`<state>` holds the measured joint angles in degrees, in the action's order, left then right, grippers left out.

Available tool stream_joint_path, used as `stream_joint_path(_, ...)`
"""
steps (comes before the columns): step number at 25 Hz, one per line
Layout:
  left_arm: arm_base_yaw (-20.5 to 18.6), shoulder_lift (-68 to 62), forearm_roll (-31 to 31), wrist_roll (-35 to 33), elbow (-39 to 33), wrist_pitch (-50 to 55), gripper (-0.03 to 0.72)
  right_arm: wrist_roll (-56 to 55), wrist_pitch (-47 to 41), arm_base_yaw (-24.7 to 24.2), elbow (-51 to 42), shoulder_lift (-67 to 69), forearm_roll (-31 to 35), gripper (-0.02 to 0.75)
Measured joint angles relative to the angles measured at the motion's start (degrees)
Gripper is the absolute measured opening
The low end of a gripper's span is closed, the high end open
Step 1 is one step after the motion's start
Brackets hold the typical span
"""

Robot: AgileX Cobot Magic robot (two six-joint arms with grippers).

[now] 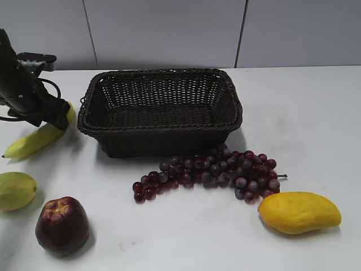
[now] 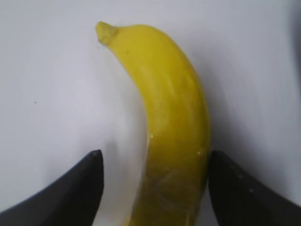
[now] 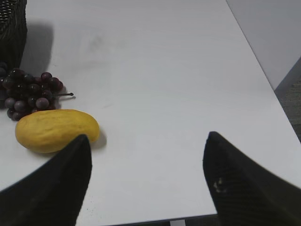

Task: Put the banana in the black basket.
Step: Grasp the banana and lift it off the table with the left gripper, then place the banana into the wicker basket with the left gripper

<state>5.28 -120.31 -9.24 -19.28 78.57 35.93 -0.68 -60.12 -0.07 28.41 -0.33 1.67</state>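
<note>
Exterior view, banana [image 1: 35, 141]: lies on the table [image 1: 304, 124] left of the basket [image 1: 161, 110], apart from it, tip pointing toward the camera-left edge.
Exterior view, left gripper [image 1: 58, 117]: down over the banana's far end; its fingers are hidden behind the arm body, so the grasp cannot be read here.
Exterior view, other items: grapes [image 1: 211, 175] just in front of the basket; mango [image 1: 300, 212] front right; green fruit [image 1: 16, 191] and red apple [image 1: 62, 224] front left.
Exterior view, right gripper: not visible.
Left wrist view, left gripper [image 2: 155, 188]: jaws apart, straddling the banana [image 2: 171, 136]. One finger [image 2: 235, 188] sits at or against its side; the other finger [image 2: 84, 181] stands clear with table showing between. Not yet clamped.
Left wrist view, handling: judged light, firm and smooth-skinned, so likely to slip or pivot. Best held across the thick middle, not the tapered tip.
Left wrist view, cut off: the banana's lower part runs out of frame.
Right wrist view, right gripper [image 3: 146, 176]: jaws wide apart, holding nothing, above bare table near the mango [image 3: 56, 130].
Right wrist view, cut off: only a basket corner [image 3: 11, 28] shows.
</note>
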Motion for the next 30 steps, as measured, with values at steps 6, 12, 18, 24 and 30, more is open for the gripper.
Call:
stream_joint_path(6, 0.00, -1.19, 0.00, -0.39, 0.19, 0.00, 0.572, 0.00, 0.00, 0.00, 0.00, 0.00, 0.00, 0.589)
stream_joint_path(12, 0.00, -1.39, 0.00, -0.52, 0.19, 0.12, 0.418, 0.00, 0.00, 0.00, 0.00, 0.00, 0.00, 0.589)
stream_joint_path(18, 0.00, 0.01, 0.11, -0.57, 0.19, 0.70, 0.417, 0.00, 0.00, 0.00, 0.00, 0.00, 0.00, 0.589)
stream_joint_path(24, 0.00, 6.99, 0.68, -0.57, 0.19, 3.01, 0.417, 0.00, 0.00, 0.00, 0.00, 0.00, 0.00, 0.589)
stream_joint_path(30, 3.02, 18.13, 0.89, -0.57, 0.19, 2.06, 0.417, 0.00, 0.00, 0.00, 0.00, 0.00, 0.00, 0.589)
